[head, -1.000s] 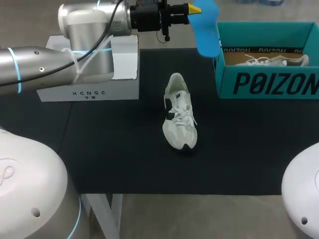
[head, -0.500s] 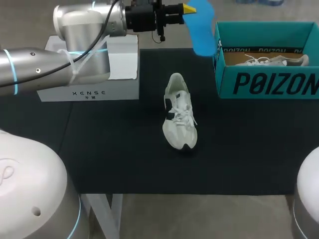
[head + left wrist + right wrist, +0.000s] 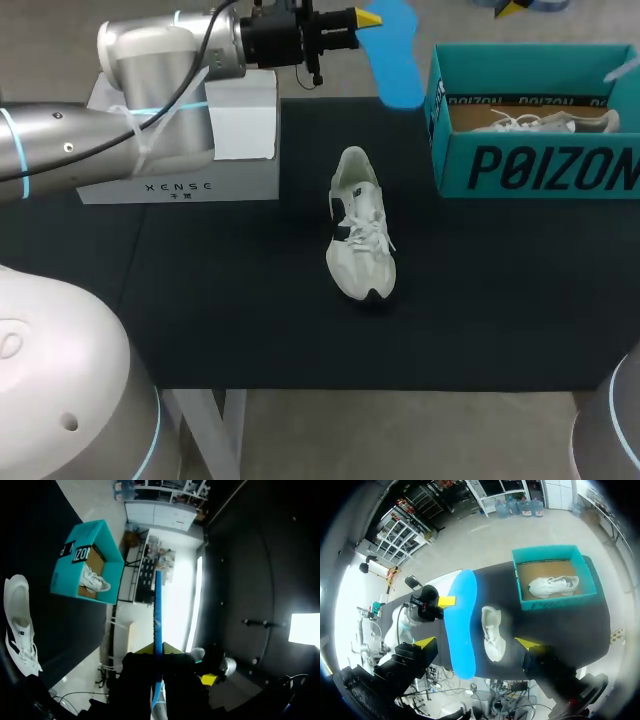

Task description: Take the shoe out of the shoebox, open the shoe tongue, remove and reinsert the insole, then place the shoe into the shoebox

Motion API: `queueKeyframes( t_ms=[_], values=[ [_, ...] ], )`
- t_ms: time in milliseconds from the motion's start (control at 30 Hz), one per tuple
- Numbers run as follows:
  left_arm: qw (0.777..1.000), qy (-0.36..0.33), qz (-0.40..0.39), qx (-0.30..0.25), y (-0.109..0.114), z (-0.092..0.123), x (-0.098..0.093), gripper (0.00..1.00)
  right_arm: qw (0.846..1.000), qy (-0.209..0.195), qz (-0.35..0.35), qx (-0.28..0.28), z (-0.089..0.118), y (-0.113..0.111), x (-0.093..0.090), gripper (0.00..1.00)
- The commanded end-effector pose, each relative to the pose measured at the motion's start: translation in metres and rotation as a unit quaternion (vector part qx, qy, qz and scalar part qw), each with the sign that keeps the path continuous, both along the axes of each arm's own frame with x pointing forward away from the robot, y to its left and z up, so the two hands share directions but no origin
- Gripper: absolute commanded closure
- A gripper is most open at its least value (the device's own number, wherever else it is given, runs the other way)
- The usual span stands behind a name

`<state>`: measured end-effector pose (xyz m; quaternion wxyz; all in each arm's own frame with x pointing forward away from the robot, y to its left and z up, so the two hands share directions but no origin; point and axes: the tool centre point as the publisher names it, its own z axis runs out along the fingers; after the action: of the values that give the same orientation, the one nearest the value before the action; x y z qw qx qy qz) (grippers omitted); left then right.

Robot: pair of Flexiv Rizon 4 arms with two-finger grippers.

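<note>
head view | left jaws clamp blue insole (image 3: 395,60) | right jaws spread | shoebox (image 3: 540,165) bears black lettering

Left gripper (image 3: 370,18) holds blue insole (image 3: 396,60) aloft; shoe (image 3: 360,225) mid-table

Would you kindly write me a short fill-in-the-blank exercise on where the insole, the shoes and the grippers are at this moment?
1. The left gripper is shut on the insole, whose colour is ___.
2. The teal shoebox holds ___ other shoe.
3. The right gripper has its fingers ___, holding nothing.
4. The loose shoe rests on the ___ mat, outside the shoebox.

Missing words: blue; one; open; black.
</note>
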<state>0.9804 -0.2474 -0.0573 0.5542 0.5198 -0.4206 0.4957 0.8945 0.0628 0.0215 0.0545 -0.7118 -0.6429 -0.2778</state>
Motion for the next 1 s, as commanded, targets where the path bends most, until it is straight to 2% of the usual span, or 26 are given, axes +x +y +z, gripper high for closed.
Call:
queueKeyframes(
  t_ms=[33,200,333,400,433,800,900,1000],
  values=[
    [1.000,0.001,0.000,0.001,0.000,-0.001,0.001,1.00,0.967,-0.050,0.045,0.247,-0.007,-0.009,-0.003,0.00],
    [1.000,0.004,-0.001,0.002,0.000,-0.003,0.003,1.00,0.969,-0.021,0.061,0.239,-0.005,-0.012,0.001,0.00],
    [1.000,0.006,-0.002,0.000,0.000,-0.004,0.003,1.00,0.957,-0.030,0.081,0.277,-0.004,-0.012,0.007,0.00],
    [1.000,0.005,-0.003,-0.003,0.000,-0.004,0.003,1.00,0.942,-0.046,0.096,0.319,-0.004,-0.011,0.010,0.00],
    [1.000,0.005,-0.003,-0.004,0.001,-0.003,0.003,1.00,0.946,-0.028,0.094,0.310,-0.005,-0.011,0.011,0.00],
    [1.000,0.009,-0.010,-0.021,0.007,0.006,-0.003,1.00,0.946,-0.028,0.094,0.310,-0.005,-0.011,0.011,0.00],
    [1.000,0.005,-0.011,-0.017,0.006,0.006,-0.003,1.00,0.931,-0.030,0.098,0.352,-0.011,-0.009,0.015,0.00],
    [1.000,0.003,-0.011,-0.017,0.005,0.007,-0.004,1.00,0.908,-0.038,0.091,0.408,-0.017,-0.011,0.016,0.00]
  ],
)
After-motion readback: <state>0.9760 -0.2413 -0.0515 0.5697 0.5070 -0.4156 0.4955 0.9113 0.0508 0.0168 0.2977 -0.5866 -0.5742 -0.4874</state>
